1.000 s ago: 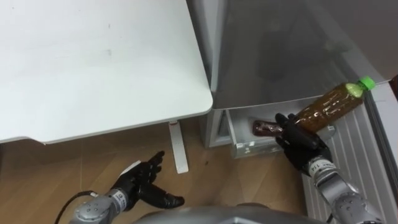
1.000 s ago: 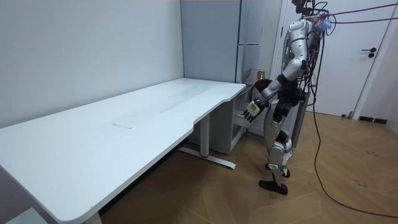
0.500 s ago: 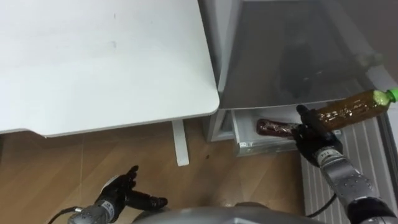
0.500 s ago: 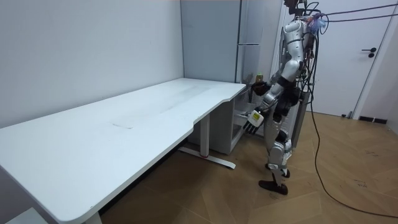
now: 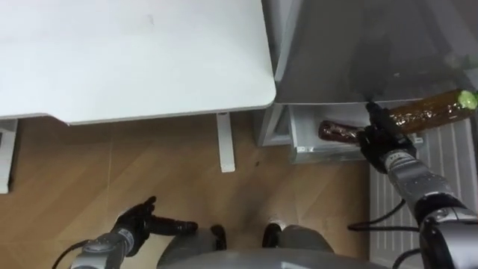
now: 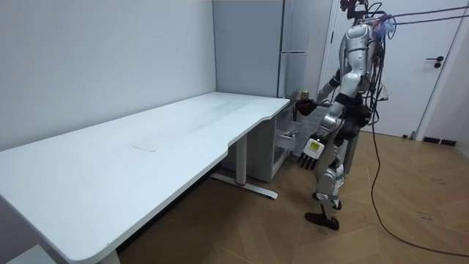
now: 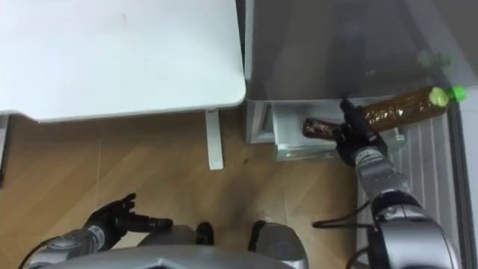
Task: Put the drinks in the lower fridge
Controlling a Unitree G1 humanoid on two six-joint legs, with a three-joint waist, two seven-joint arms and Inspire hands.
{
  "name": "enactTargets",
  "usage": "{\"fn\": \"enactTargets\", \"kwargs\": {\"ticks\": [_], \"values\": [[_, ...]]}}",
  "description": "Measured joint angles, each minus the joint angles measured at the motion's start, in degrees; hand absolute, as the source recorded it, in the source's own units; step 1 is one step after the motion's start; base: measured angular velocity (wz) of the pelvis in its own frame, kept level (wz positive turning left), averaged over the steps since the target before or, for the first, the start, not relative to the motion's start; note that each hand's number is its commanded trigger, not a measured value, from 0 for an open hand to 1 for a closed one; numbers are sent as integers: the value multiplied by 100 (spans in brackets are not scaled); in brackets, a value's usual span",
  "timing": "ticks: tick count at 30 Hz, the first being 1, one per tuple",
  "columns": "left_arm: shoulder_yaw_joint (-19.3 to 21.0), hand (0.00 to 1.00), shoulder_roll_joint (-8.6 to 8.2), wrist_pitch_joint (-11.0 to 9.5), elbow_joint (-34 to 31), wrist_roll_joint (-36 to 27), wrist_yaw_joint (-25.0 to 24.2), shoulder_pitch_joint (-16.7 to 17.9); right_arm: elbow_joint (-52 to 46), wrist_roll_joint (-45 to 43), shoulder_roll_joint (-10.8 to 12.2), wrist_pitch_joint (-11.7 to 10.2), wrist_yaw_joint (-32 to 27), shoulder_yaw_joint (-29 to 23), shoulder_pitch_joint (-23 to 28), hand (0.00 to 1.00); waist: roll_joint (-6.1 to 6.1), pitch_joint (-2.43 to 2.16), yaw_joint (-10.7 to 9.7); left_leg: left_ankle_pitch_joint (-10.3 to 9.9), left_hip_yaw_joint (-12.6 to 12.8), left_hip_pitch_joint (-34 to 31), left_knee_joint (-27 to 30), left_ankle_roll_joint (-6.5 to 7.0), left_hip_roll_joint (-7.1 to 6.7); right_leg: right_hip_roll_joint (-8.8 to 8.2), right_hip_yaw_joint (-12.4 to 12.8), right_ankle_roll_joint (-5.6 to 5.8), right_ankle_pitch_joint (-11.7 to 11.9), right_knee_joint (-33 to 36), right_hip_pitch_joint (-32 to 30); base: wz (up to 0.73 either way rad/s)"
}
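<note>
Since a second ago my left hand has sunk lower beside the body. The bottle in my right hand has turned a little flatter. Closest to me, the left hand hangs over the wooden floor, fingers loosely spread with one stretched out, holding nothing. Further on, the right hand's fingers are curled round the lower end of the bottle of brown drink, its green cap pointing to my right. I hold it above the right end of the open drawer at the foot of the fridge, where a dark bottle lies on its side. Left of the fridge is the white table. In the room view I stand upright by the table's corner, facing the fridge.
</note>
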Motion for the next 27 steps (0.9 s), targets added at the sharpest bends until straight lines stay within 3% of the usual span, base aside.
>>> {"fn": "enactTargets", "kwargs": {"ticks": [3, 5, 10, 16, 21, 26, 27], "values": [[-61, 0, -40, -19, 40, -212, 34, -166, 357, -8, 0, 16, -76, 0, -163, 100, 16, 2, 260, 91, -33, -554, 208, -30, -83, -120, -11, -4, -139, 374, -633, 21], [-103, 0, -90, -50, 38, -488, 55, -209, 503, 5, 11, 37, -188, 2, -185, 100, 32, 8, 414, 295, -109, -869, 179, -8, -145, -274, -115, -31, -121, 559, -980, 36], [-98, 0, -114, -84, -23, -834, 183, -256, 538, 70, 1, 149, -215, 6, -464, 100, -16, 36, 601, 466, -170, -1302, 196, -81, -264, -498, -205, -124, -198, 975, -1545, 18], [-120, 0, -113, -137, -85, -837, 431, -339, 544, 460, -60, 154, -177, 60, -955, 100, -70, 66, 656, 556, -226, -1600, 190, -118, -275, -496, -284, -271, -137, 1011, -1833, 7], [-204, 0, -113, -132, -365, -829, 652, -340, 543, 415, -114, 152, -178, 67, -1039, 100, -121, 97, 752, 558, -242, -1814, 207, -116, -275, -502, -310, -281, -130, 1004, -2024, 3], [-295, 0, -117, -144, -467, -832, 777, -340, 548, 230, -130, 152, -187, 56, -1059, 98, -117, 96, 759, 551, -319, -1993, 256, -97, -291, -551, -424, -250, -151, 978, -2131, 12], [-296, 0, -120, -144, -466, -832, 779, -340, 548, 211, -129, 153, -187, 56, -1060, 13, -116, 96, 764, 548, -319, -1994, 252, -93, -294, -553, -424, -243, -157, 975, -2130, 5]]}}
